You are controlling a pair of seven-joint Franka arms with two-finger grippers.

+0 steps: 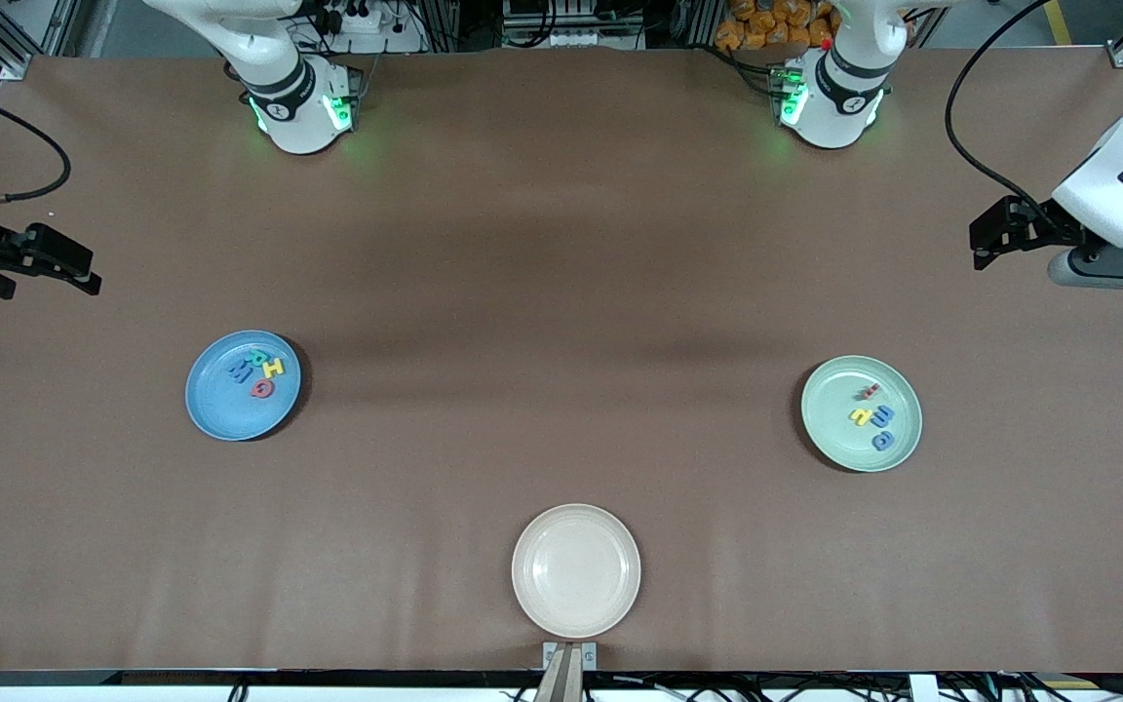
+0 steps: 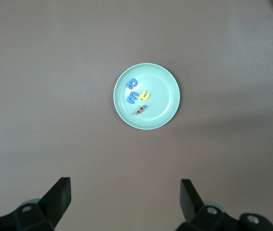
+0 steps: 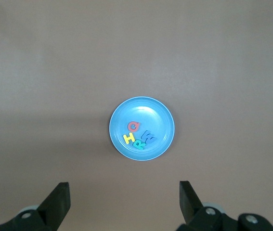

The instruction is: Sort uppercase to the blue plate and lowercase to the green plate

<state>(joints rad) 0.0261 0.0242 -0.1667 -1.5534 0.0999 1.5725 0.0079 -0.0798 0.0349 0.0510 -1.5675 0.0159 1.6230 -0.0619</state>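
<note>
Both pincers hang released and empty, the left pincer (image 2: 125, 202) high over the green plate (image 2: 167, 79) holding the lowercase letters (image 2: 139, 96), the right pincer (image 3: 124, 202) over the blue plate (image 3: 122, 113) holding the uppercase letters (image 3: 139, 137).

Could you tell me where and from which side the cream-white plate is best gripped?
Judging by its pose, grip the cream-white plate by its raised rim, coming from above: it lies flat and empty, so one jaw can go inside the rim and one outside.

A cream-white plate (image 1: 576, 570) sits on the brown table (image 1: 561, 244), close to the edge nearest the front camera.
</note>
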